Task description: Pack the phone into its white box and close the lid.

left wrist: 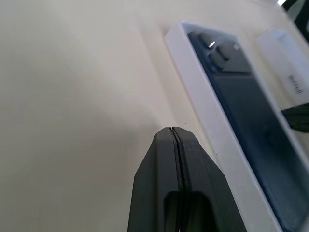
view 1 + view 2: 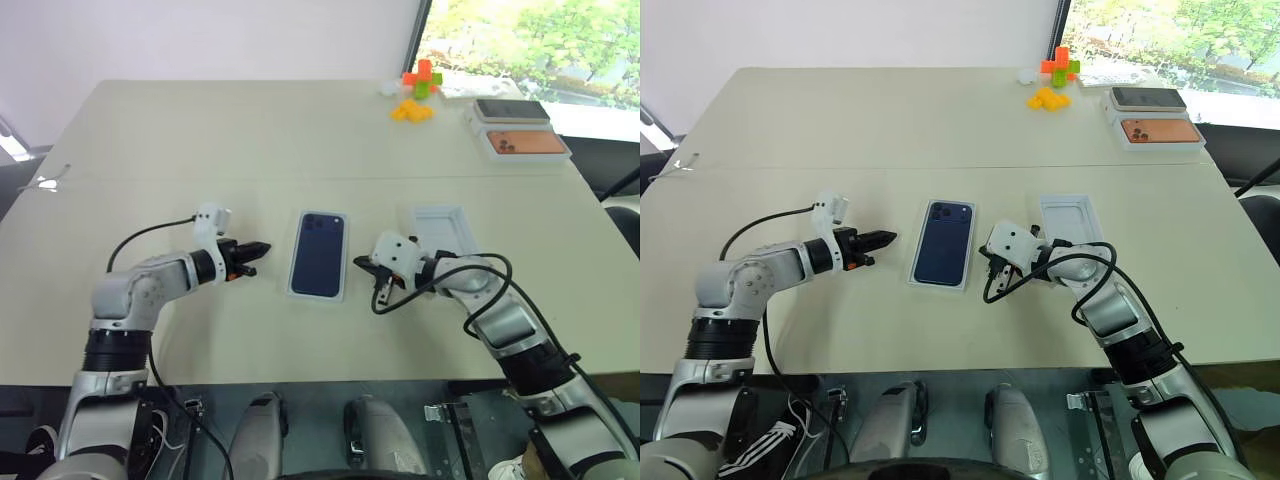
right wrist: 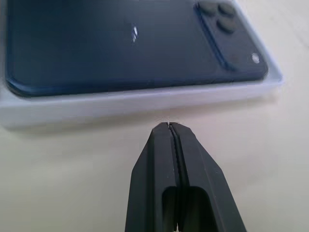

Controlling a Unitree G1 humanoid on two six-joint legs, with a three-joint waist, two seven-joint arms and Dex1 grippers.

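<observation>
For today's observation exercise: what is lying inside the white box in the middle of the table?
The phone lies flat inside the white box, its dark blue back and camera bump facing up. The box's rim shows all around it. Whatever lies beneath the phone is covered.

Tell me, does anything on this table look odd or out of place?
Nothing stands out. The phone lies flat and square in the white box, undamaged; the lid rests beside it, not yet on.
</observation>
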